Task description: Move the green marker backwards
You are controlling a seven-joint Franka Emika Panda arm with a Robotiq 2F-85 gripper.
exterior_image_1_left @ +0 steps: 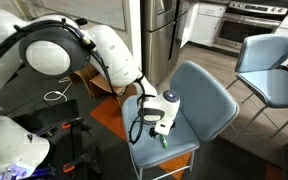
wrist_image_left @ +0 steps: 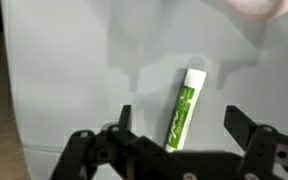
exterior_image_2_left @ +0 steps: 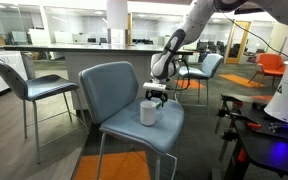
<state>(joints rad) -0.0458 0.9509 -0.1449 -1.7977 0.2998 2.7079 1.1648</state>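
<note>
Wrist view, left to right: left finger (wrist_image_left: 125, 118), green marker (wrist_image_left: 184, 108), right finger (wrist_image_left: 240, 124). Count is 1 marker and 2 fingers. The gripper (wrist_image_left: 178, 114) is spread wide and grasps nothing. The marker lies flat on the grey-blue seat (wrist_image_left: 64, 80) in the gap between the fingers, touching neither. It is tilted slightly, with its white end pointing away from the gripper. There is a pale blur at the top right corner; can't tell what it is.

In an exterior view, left to right: 1 Panda arm (exterior_image_1_left: 104, 50) comes in from the left, with the gripper (exterior_image_1_left: 162, 128) low over the seat of the near chair (exterior_image_1_left: 199, 95). The green marker (exterior_image_1_left: 165, 141) sits just under the gripper, near the seat edge closest to that camera. A second grey-blue chair (exterior_image_1_left: 269, 65) stands at the right, well apart. That makes 2 chairs here. The stainless fridge (exterior_image_1_left: 159, 30) is behind.

In an exterior view, left to right:
- 1 grey-blue chair (exterior_image_2_left: 29, 85) at the left.
- The working chair (exterior_image_2_left: 114, 90) at centre.
- 1 white mug (exterior_image_2_left: 149, 112) upright on its seat, towards the right edge.
- The gripper (exterior_image_2_left: 156, 96) just behind and above the mug.
- A third grey-blue chair (exterior_image_2_left: 210, 68) further back.
- 1 orange chair (exterior_image_2_left: 272, 65) at the far right.

The marker can just be made out here. Finger spread is too small to read here.
</note>
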